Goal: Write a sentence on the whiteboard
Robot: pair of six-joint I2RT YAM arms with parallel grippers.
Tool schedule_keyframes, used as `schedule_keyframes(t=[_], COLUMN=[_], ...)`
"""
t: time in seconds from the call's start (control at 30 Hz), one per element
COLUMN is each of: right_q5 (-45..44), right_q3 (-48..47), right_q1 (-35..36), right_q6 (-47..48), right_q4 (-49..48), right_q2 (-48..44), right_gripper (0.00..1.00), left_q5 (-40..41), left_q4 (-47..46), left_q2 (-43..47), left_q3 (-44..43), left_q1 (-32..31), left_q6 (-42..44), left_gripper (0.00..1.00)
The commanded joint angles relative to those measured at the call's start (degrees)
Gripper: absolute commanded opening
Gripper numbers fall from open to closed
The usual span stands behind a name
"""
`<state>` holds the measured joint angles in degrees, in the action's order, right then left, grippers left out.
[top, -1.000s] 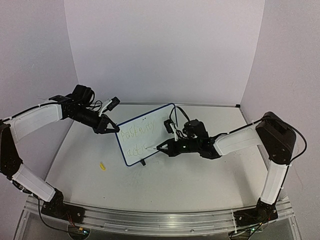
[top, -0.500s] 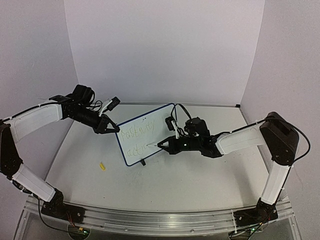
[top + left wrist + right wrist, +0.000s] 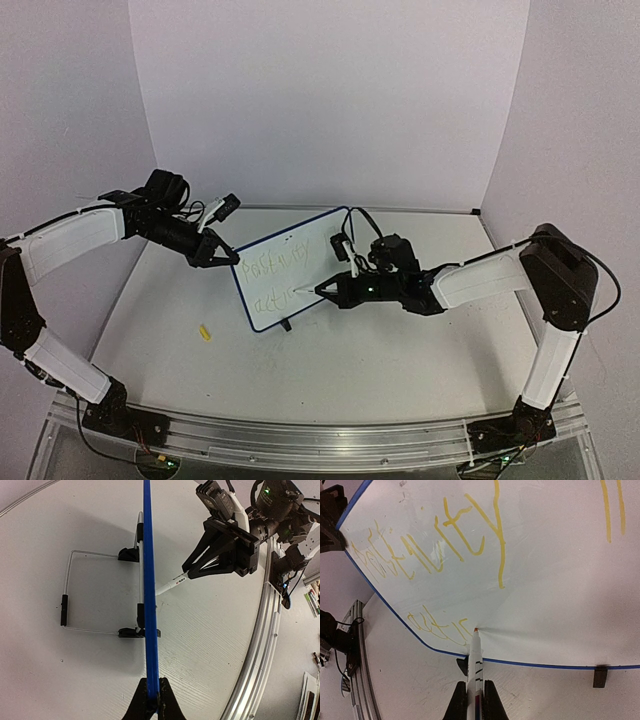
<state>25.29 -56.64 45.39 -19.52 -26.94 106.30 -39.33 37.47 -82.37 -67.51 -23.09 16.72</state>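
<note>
The whiteboard (image 3: 318,250) stands tilted on the table on its wire stand (image 3: 67,595). My left gripper (image 3: 228,258) is shut on the board's blue left edge (image 3: 148,580), and the jaws pinch that rim in the left wrist view (image 3: 152,700). The sentence (image 3: 430,545) is a yellow scrawl in two lines (image 3: 277,266). My right gripper (image 3: 474,700) is shut on a white marker (image 3: 475,660). The marker's tip touches the board at the end of the lower line. From above, the right gripper (image 3: 322,291) sits just right of the board's lower part.
A small yellow cap (image 3: 205,333) lies on the table in front of the board, to its left. White walls close the back and sides. The aluminium rail (image 3: 320,430) runs along the near edge.
The right arm has shifted a little, with the marker tip still on the lower line. The left arm and the board have not moved.
</note>
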Motion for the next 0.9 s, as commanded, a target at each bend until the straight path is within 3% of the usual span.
schedule_keyframes(t=[0.0, 0.87], right_q5=[0.45, 1.74], right_q3=[-2.51, -1.33], right_q1=[-0.22, 0.21], right_q6=[0.89, 1.32], right_q4=[-2.65, -3.61], right_q2=[-1.59, -3.84], right_gripper=[0.0, 0.0], left_q5=[-0.13, -0.04], left_q4=[2.26, 2.26], left_q2=[-1.62, -1.66], left_q3=[-1.23, -1.3], left_q1=[-1.13, -1.22], left_q6=[0.1, 0.14], left_gripper=[0.0, 0.0])
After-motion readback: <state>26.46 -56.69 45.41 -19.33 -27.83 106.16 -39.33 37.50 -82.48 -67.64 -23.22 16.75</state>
